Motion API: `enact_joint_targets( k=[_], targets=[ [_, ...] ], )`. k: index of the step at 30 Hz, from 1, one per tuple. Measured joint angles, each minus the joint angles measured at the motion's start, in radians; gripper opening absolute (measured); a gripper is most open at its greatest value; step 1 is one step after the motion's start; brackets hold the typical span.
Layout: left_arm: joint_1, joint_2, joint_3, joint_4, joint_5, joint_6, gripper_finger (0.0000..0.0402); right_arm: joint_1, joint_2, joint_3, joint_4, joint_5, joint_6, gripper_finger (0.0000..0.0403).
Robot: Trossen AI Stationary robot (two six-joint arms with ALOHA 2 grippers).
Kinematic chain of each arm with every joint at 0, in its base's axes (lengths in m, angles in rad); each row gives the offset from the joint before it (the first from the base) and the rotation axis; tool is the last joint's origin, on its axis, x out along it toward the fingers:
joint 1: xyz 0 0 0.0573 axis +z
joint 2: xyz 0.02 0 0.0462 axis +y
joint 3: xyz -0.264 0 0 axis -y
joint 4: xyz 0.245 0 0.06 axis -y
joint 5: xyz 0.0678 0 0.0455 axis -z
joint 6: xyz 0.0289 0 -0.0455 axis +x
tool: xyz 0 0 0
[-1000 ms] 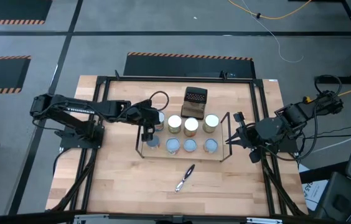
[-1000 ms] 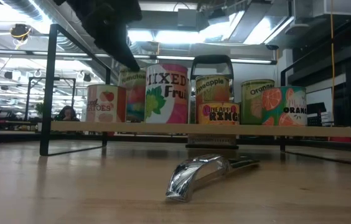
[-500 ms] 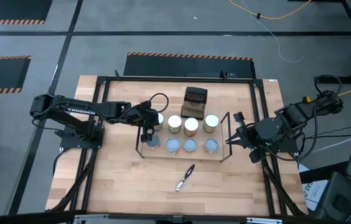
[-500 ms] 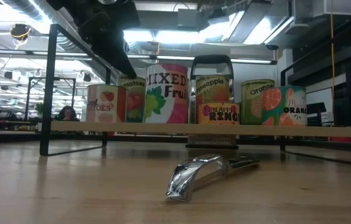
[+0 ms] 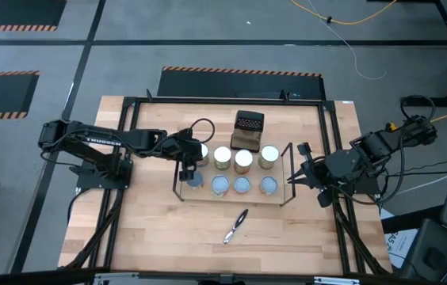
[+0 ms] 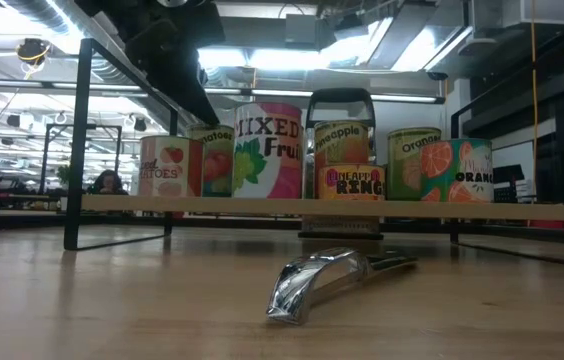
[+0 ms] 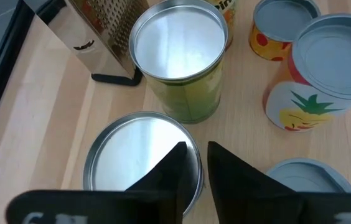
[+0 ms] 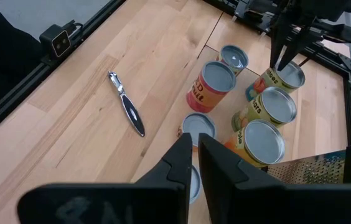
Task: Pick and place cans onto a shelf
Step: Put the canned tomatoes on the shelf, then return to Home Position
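Several cans stand on their bases in two rows on the low black-wire shelf (image 5: pixel 284 198), whose wooden board (image 6: pixel 362 210) shows in the low view. Among them are a tomato can (image 6: pixel 212 160), a mixed-fruit can (image 6: pixel 267 150) and a red-labelled can (image 6: pixel 170 165). My left gripper (image 5: pixel 189 162) is starting to open and points down above the shelf's left end. It hangs over the rim of a silver-topped can (image 7: pixel 138 155) and is clear of the can tops (image 6: pixel 187 60). My right gripper (image 5: pixel 296 176) is shut and empty at the shelf's right end.
A dark perforated grater box (image 5: pixel 248 125) stands just behind the shelf. A shiny metal peeler (image 5: pixel 235 226) lies on the table in front of the shelf. The black outer frame (image 5: pixel 128 103) runs round the table. Bare wood lies toward the near edge.
My left gripper has gone down a little over the tomato can at the shelf's left end and then kept still. The cans have stayed where they were.
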Motion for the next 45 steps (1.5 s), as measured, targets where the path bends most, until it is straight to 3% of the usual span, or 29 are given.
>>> enact_joint_targets(
  k=[15,26,32,41,45],
  targets=[
    [-0.008,0.000,0.000,0.081,-0.005,0.000,0.0068,0.000,0.000,0.000,0.001,0.000,-0.004,0.0034],
    [-0.011,-0.001,0.000,0.546,-0.003,0.004,0.0068,0.000,0.001,0.000,0.224,0.001,-0.182,0.0034],
    [-0.041,-0.003,0.000,0.779,-0.005,0.160,0.0068,-0.005,0.001,0.000,0.396,0.002,-0.246,0.0034],
    [-0.085,-0.149,0.000,0.710,-0.021,0.186,0.0068,-0.029,-0.014,0.000,0.445,0.003,-0.238,0.0034],
    [-0.133,-0.257,0.000,0.584,-0.115,0.187,0.0068,-0.028,-0.049,0.000,0.437,0.021,-0.236,0.0034]
  ],
)
